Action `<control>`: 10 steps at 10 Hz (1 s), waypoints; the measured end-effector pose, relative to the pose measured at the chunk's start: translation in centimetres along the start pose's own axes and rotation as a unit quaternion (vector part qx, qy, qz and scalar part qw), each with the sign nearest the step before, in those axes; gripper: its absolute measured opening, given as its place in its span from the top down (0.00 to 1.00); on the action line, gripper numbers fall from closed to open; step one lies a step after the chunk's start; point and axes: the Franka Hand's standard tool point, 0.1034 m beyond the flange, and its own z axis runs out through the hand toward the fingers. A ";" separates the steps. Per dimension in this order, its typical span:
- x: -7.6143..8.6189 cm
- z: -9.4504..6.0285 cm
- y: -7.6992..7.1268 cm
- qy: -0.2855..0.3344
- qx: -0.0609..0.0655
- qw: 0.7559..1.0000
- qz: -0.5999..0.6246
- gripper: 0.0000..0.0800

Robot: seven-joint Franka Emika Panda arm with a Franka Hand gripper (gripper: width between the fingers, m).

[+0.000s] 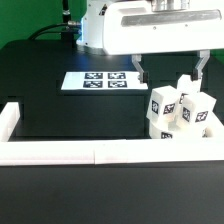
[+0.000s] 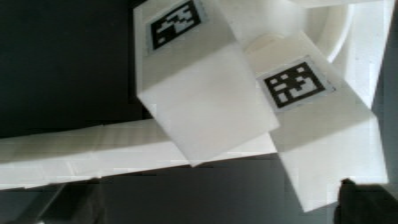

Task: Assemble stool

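Blocky matte-white leg blocks (image 1: 180,112) with black-and-white tags stand clustered, tilted, against the border rail (image 1: 60,152), under the gripper (image 1: 170,67), whose spread fingers hold nothing.

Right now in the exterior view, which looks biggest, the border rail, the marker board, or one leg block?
1. Border rail, longest by far.
2. Marker board.
3. Leg block, smallest, though it sits nearer the camera than the board, so that gap is unsure.
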 end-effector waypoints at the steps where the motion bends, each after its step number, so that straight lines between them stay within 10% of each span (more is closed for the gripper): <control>1: 0.0 0.1 0.0 -0.001 -0.002 1.000 -0.008 0.19; 10: -2.0 1.5 -0.9 -0.078 -0.011 0.978 -0.190 0.19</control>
